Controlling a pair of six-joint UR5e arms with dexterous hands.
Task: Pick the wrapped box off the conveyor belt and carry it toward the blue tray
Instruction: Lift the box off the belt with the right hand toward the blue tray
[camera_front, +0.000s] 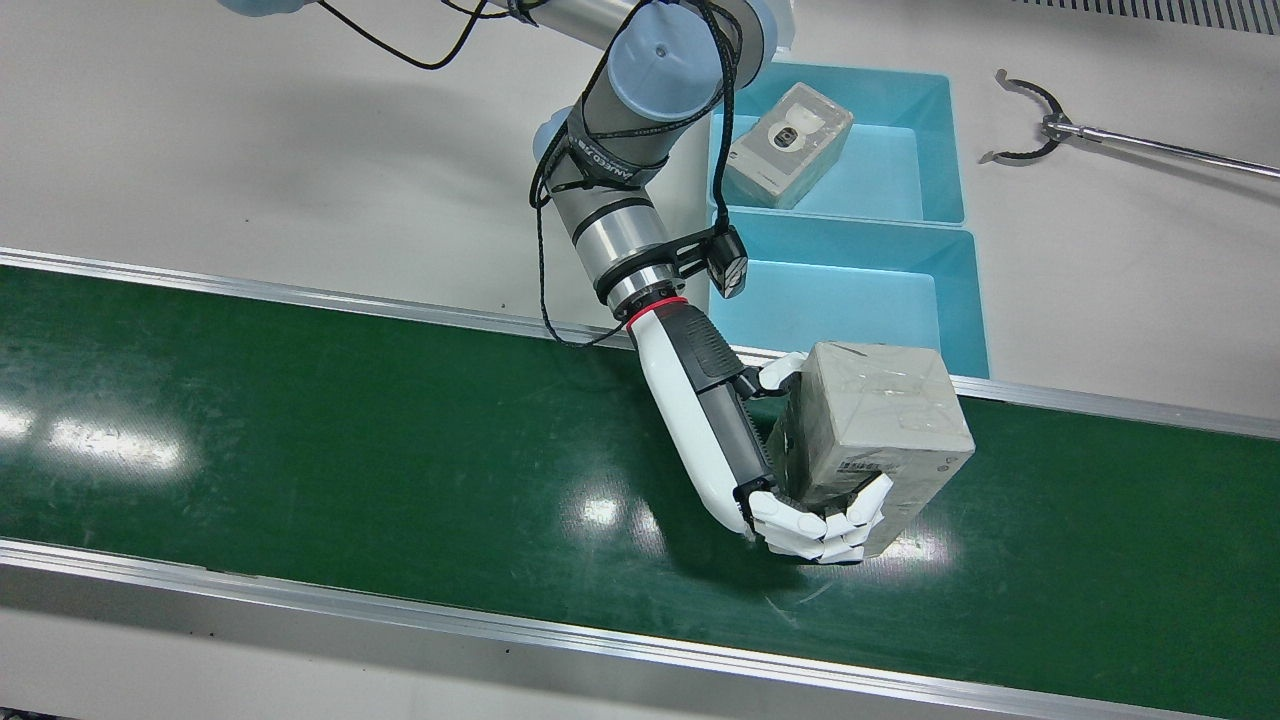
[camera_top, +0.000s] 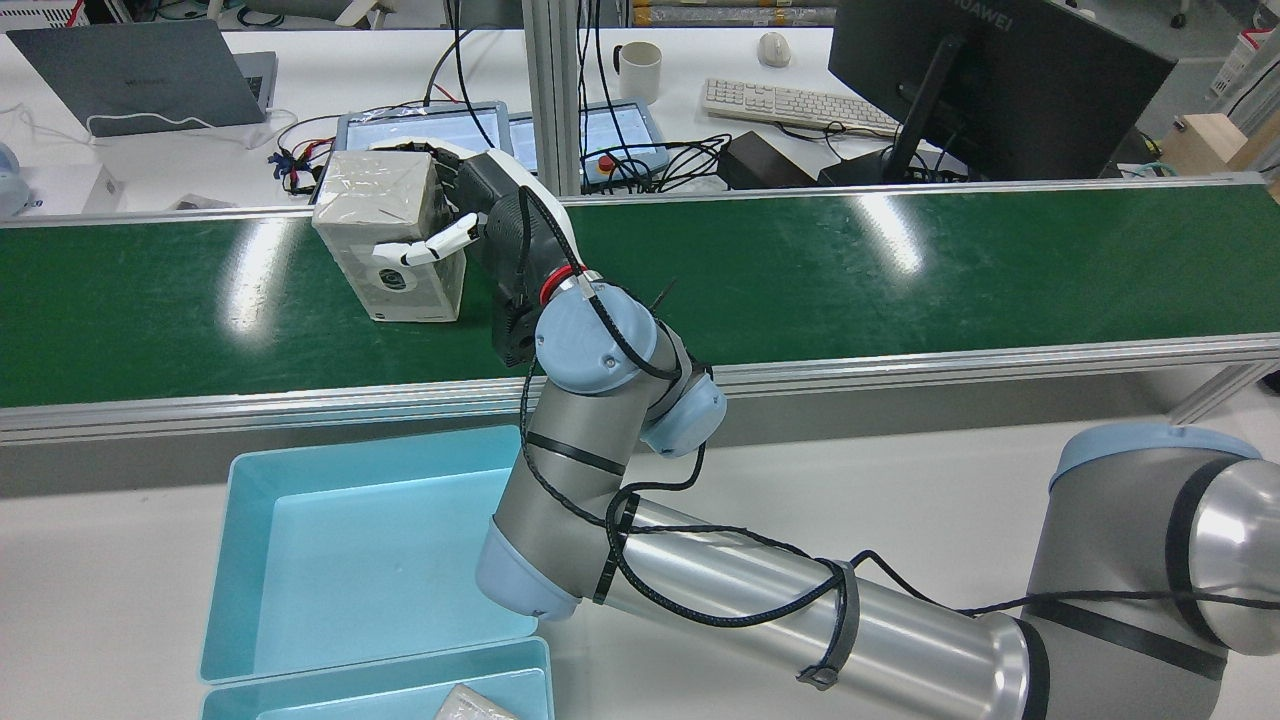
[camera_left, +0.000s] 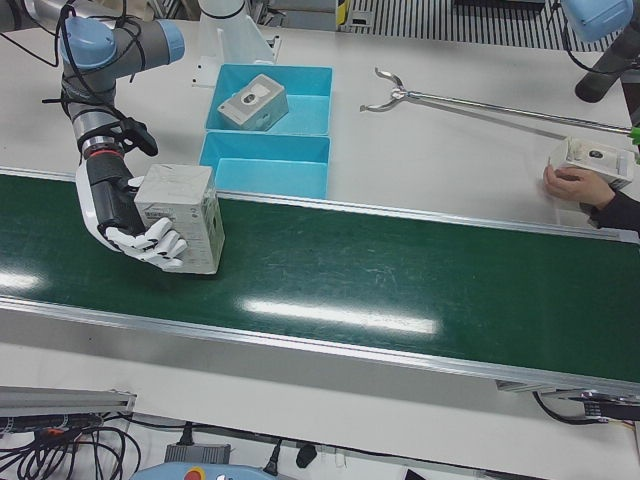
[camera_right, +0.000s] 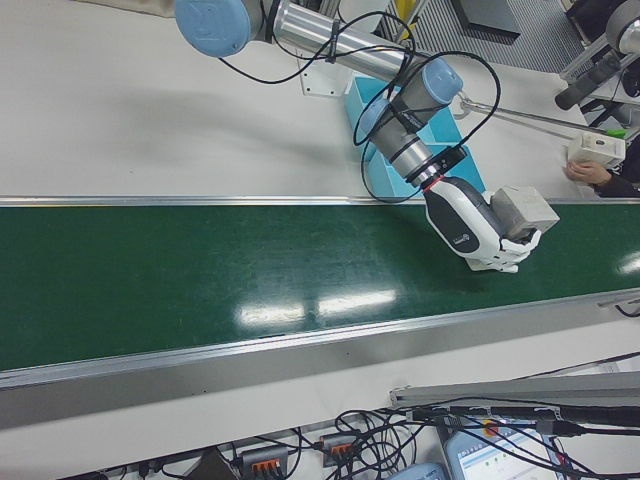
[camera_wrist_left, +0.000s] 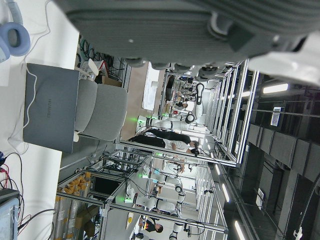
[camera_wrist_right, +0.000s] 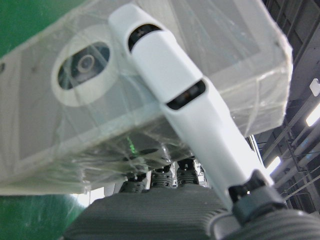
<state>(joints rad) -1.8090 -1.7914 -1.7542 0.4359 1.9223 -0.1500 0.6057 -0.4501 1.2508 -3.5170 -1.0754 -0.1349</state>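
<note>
The wrapped box (camera_front: 875, 430) is a tall grey-white carton in clear film, over the green conveyor belt (camera_front: 300, 440) near its tray-side rail. My right hand (camera_front: 800, 500) is shut on it, fingers (camera_front: 845, 525) on one side face and the thumb on the opposite side. The box is tilted and sits low at the belt; I cannot tell if it is clear of the belt. It also shows in the rear view (camera_top: 385, 235), left-front view (camera_left: 185, 215) and right hand view (camera_wrist_right: 150, 95). The empty blue tray (camera_front: 850, 300) lies just beyond the rail. Only my left hand's palm (camera_wrist_left: 200, 25) shows, holding nothing.
A second blue tray (camera_front: 900, 160) behind the first holds another wrapped box (camera_front: 790, 145). A metal reacher tool (camera_front: 1040, 125) lies on the white table right of the trays. A person's hand holds a box (camera_left: 590, 165) at the table's far end. Aluminium rails (camera_front: 300, 295) edge the belt.
</note>
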